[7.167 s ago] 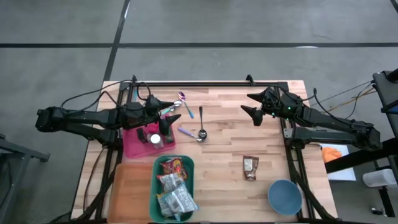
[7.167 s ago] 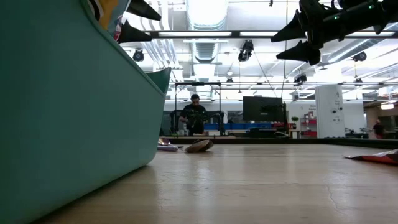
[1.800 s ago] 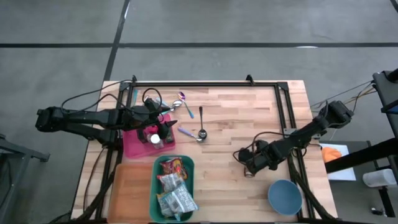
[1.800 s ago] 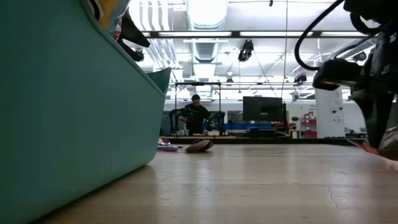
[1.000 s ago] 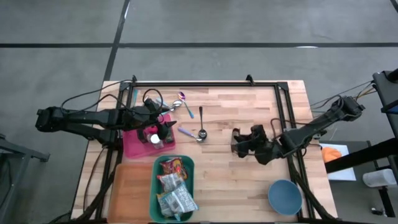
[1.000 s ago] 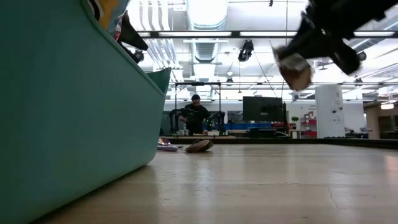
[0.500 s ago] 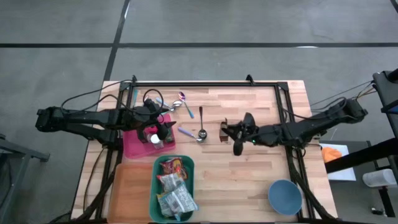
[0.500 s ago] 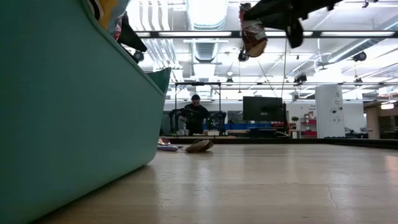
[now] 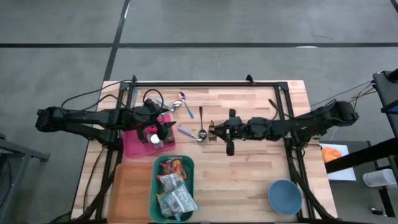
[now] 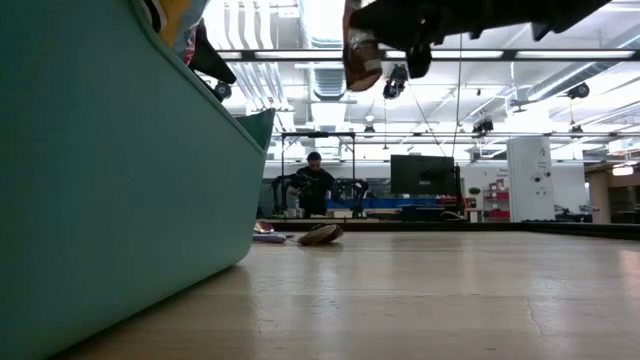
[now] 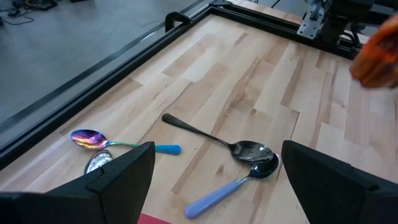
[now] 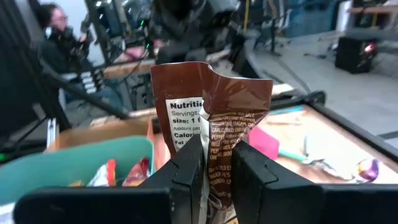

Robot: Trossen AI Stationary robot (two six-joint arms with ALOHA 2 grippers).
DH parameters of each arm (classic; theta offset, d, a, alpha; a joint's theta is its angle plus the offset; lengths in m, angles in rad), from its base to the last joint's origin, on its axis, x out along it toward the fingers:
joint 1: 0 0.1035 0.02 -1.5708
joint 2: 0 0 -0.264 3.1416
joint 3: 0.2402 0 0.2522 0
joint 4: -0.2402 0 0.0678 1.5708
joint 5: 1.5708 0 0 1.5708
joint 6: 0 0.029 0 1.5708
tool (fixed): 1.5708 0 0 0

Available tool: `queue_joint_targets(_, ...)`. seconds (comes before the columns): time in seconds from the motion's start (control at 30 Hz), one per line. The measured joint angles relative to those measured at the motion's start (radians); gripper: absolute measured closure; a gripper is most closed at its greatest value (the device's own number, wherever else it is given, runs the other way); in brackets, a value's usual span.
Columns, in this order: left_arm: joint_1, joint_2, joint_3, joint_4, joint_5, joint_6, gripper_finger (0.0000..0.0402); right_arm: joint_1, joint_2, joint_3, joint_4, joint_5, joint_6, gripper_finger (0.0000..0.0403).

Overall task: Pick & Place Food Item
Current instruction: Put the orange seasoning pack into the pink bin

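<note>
A brown snack packet point(image 12: 211, 112) with white print is up in the air over the middle of the table point(image 9: 249, 168), just right of the spoons point(image 9: 200, 123). My right gripper point(image 9: 217, 131) is shut on it and reaches level from the table's right. The low view shows the packet point(image 10: 362, 48) high above the tabletop. My left gripper point(image 9: 165, 124) waits open over the pink bin point(image 9: 135, 144) at the left. A teal bin point(image 9: 155, 186) holding several snack packets stands at the near edge. My right gripper pinches the packet's crumpled end point(image 12: 214, 163) between its two fingers point(image 12: 186, 171). The fingers lie level and point toward the table's left. The packet sticks out beyond the fingertips, lifted clear of the table.
Several spoons lie at the far middle, one with a blue handle point(image 11: 219, 191). An orange tray point(image 9: 129, 194) sits left of the teal bin, and a blue bowl point(image 9: 285, 196) stands at the near right. A dark frame point(image 9: 205, 84) runs along the far edge.
My right gripper has carried the packet toward the table's left, from right of centre to beside the spoons, rising a little. Its wrist has rolled and tipped up until the fingers point level. The packet stays clear of the table.
</note>
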Motion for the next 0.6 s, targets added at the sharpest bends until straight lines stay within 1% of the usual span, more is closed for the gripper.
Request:
queue_joint_targets(0.1, 0.0, 0.0, 0.0, 0.0, 0.0, 0.0, 0.0049, -0.013, 0.052, 0.023, -0.002, -0.04, -0.01, 0.0345)
queue_joint_targets(0.2, 0.0, 0.0, 0.0, 0.0, 0.0, 0.0, 0.0049, -0.021, 0.109, 0.056, -0.004, -0.079, -0.054, 0.0345)
queue_joint_targets(0.37, 0.0, 0.0, 0.0, 0.0, 0.0, 0.0, 0.0049, -0.031, 0.189, 0.135, -0.002, -0.085, -0.081, 0.0345)
queue_joint_targets(0.4, 0.0, 0.0, 0.0, -0.001, -0.001, 0.017, 0.0049, -0.035, 0.2, 0.149, 0.0, -0.085, -0.081, 0.0345)
queue_joint_targets(0.5, 0.0, 0.0, 0.0, -0.003, -0.015, 0.141, 0.0049, -0.052, 0.227, 0.189, -0.002, -0.085, -0.083, 0.0345)
queue_joint_targets(0.6, 0.0, 0.0, 0.0, -0.003, -0.015, 0.18, 0.0049, -0.073, 0.242, 0.228, -0.005, -0.085, -0.092, 0.0345)
